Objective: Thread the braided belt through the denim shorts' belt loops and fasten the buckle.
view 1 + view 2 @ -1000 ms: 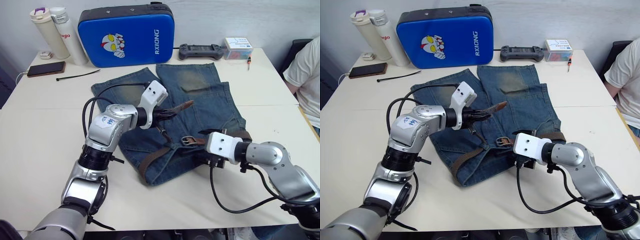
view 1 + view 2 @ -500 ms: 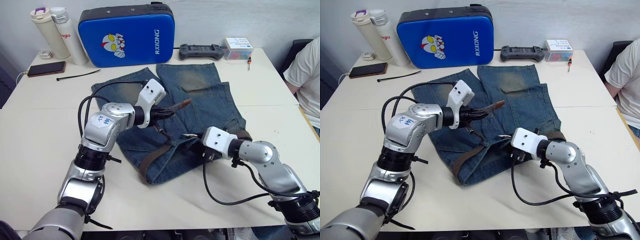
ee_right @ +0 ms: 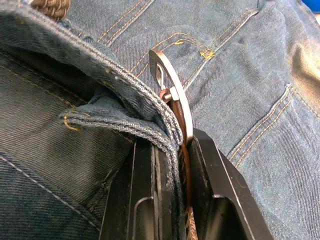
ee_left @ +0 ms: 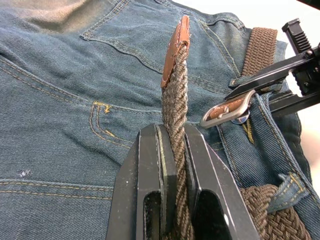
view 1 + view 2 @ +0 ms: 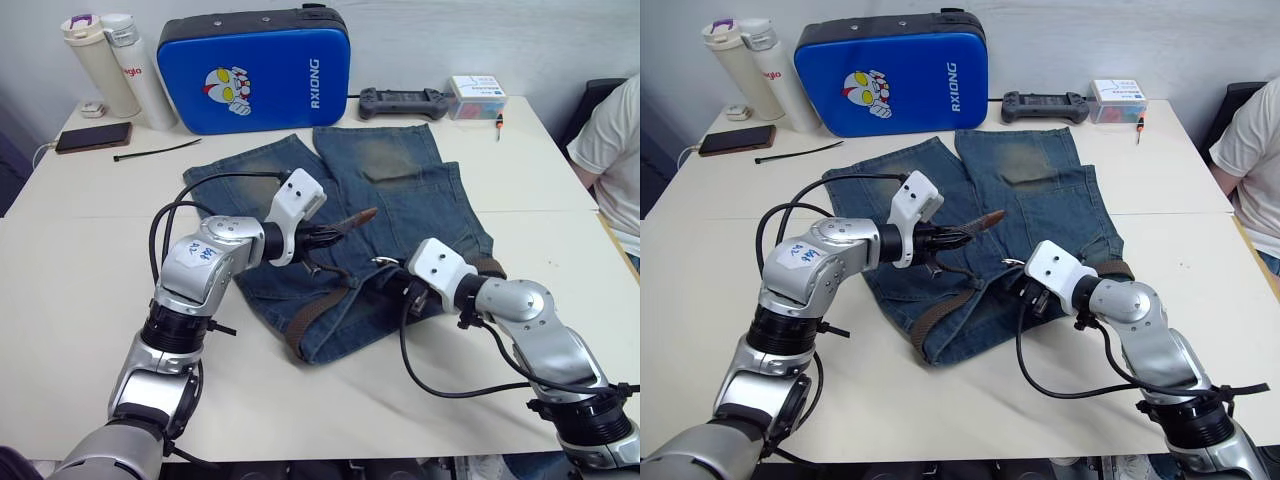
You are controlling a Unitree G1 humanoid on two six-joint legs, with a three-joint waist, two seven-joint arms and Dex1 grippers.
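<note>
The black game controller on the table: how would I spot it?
Find the big blue case standing at the table's far edge. Just right of it lies the game controller, dark and flat with two handle grips, beside a small white box.

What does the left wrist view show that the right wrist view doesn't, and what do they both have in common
Left wrist view: the left gripper clamps the braided belt just below its tan leather tip, which points up off the fabric; the right gripper's fingers reach in from the side, with more woven belt beside them.

Right wrist view: the right gripper pinches the buckle's leather end together with a folded edge of waistband, the frame standing edge-on above its fingers.

Both: the denim shorts with their yellow stitching, and the silver buckle.
</note>
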